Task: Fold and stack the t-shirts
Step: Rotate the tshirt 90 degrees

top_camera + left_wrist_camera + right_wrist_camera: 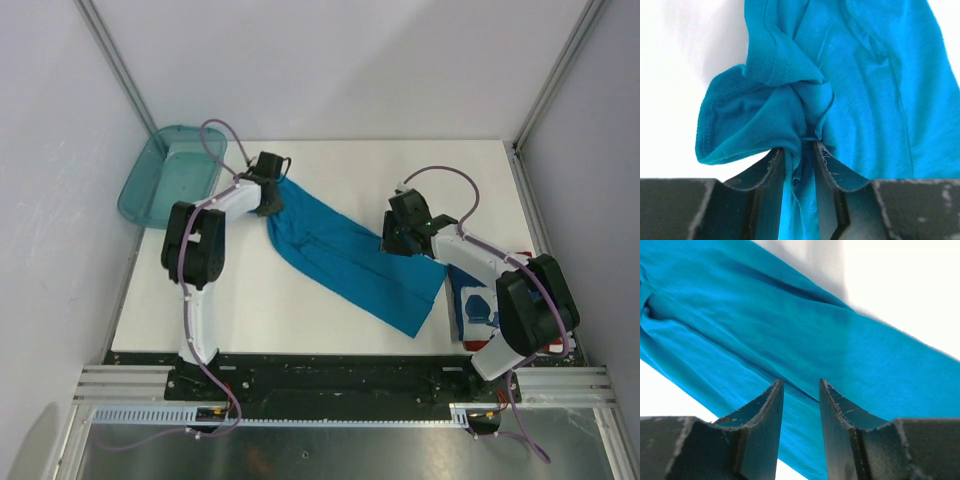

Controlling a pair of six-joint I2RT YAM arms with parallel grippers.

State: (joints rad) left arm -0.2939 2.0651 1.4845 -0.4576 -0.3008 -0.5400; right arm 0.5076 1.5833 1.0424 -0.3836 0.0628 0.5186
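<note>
1. Worktop (400, 170): white, flat. Carries every item below and serves as the folding surface.

2. Teal-blue t-shirt (345, 255): lies near the middle of the worktop, drawn out in a long diagonal band from upper left to lower right. It is not yet folded to a neat rectangle. The band shape reads as a cloth pulled by 1 end, the rest trailing flat. In the left wrist view the teal-blue t-shirt (880, 90) bunches into a knot of gathers at the held end, with a hemmed opening flaring to the left. In the right wrist view the teal-blue t-shirt (790, 340) runs smooth, with 1 long crease.

3. Bin (165, 180): translucent teal plastic, at the far left corner, partly over the worktop edge. Apart from the shirts.

4. Folded dark blue t-shirt (478, 308): at the near right edge, half hidden under the right arm. White print and a red edge show. Judged to be the base of the stack, parked out of the folding area.

5. Left tool (270, 195): at the band's upper left end. The left tool (800, 147) pinches a gathered fold of teal cloth, probably to lift or drag that end.

6. Right tool (400, 238): over the band's upper edge, nearer its lower right end. The right tool (801, 385) has its jaws parted, no cloth seen between them. Likely poised to take a second hold. Contact with the cloth cannot be told.
</note>
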